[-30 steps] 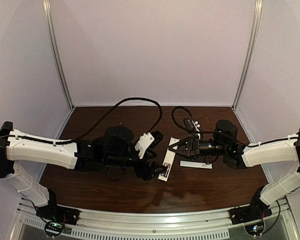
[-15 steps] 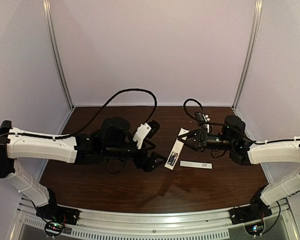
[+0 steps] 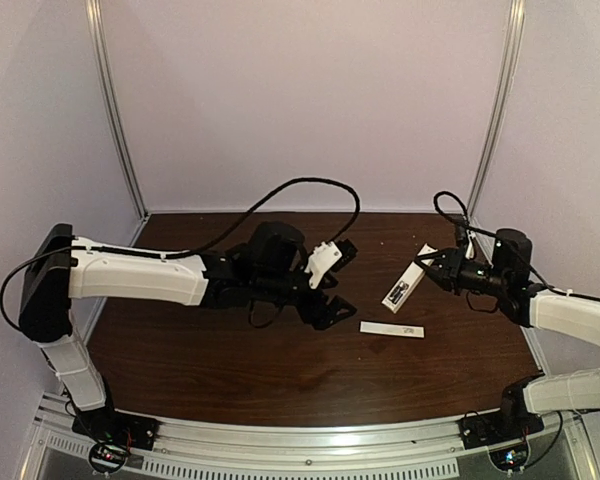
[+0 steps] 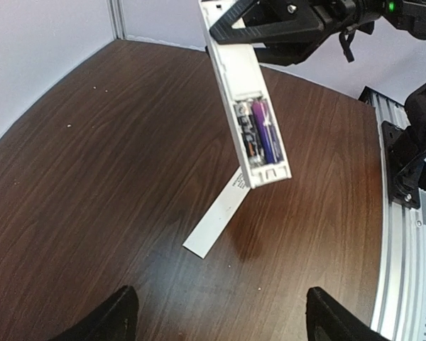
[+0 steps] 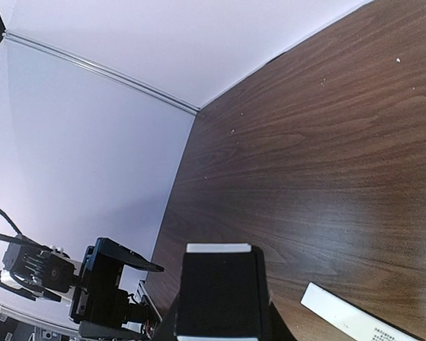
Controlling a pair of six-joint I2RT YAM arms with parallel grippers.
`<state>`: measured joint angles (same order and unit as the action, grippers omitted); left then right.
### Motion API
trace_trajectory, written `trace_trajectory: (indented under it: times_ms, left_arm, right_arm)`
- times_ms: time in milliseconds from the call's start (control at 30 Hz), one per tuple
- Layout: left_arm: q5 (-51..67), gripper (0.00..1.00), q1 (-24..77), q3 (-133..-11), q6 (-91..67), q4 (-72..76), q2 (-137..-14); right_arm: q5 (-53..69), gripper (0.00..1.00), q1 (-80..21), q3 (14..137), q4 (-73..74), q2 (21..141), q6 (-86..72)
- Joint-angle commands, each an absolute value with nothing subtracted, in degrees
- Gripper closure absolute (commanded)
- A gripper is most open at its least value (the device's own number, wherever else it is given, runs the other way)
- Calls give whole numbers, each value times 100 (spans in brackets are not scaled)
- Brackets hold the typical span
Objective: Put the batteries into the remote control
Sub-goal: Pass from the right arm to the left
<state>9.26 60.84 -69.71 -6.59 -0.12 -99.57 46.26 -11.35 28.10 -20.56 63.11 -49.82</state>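
- The right gripper (image 3: 429,269) is clamped on the upper end of the long, slim white plastic remote control (image 3: 404,287). It holds the bar tilted and clear of the dark brown wooden table (image 3: 230,360).
- The left wrist view shows an open compartment at the lower end of the remote control. In it sits a bluish-purple cylindrical battery (image 4: 265,131), with a darker battery (image 4: 248,135) just beside it whose details are too small to tell.
- The left gripper (image 3: 330,308) hangs with its fingers (image 4: 119,316) spread wide and nothing between them. It is apart from the remote control, on that bar's left side.
- A thin flat white strip (image 3: 392,328) lies on the table near the remote control's lower end.
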Motion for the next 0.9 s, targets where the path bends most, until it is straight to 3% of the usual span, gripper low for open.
trace_trajectory:
  times_ms: [0, 300, 500, 700, 867]
  left_arm:
    - [997, 17, 6158, -7559, -762, 263, -10434]
    - [534, 18, 6186, -8056, -1656, 427, -10890]
    - [168, 17, 5688, -6563, -2436, 941, -9631]
    - [-827, 17, 5309, -5370, -3005, 321, -8340]
    - [-876, 17, 4928, -4569, -3526, 151, -7531]
  right_arm:
    - [4898, 100, -1143, 2560, -2118, 6392, -4983]
    - [5159, 100, -1597, 2865, -2029, 6881, -4582]
    - [5319, 100, -2175, 3584, -1309, 7694, -3766]
    - [5315, 99, -3065, 4509, -721, 8730, -3124]
    - [5054, 99, -3526, 4902, -1102, 9476, -3344]
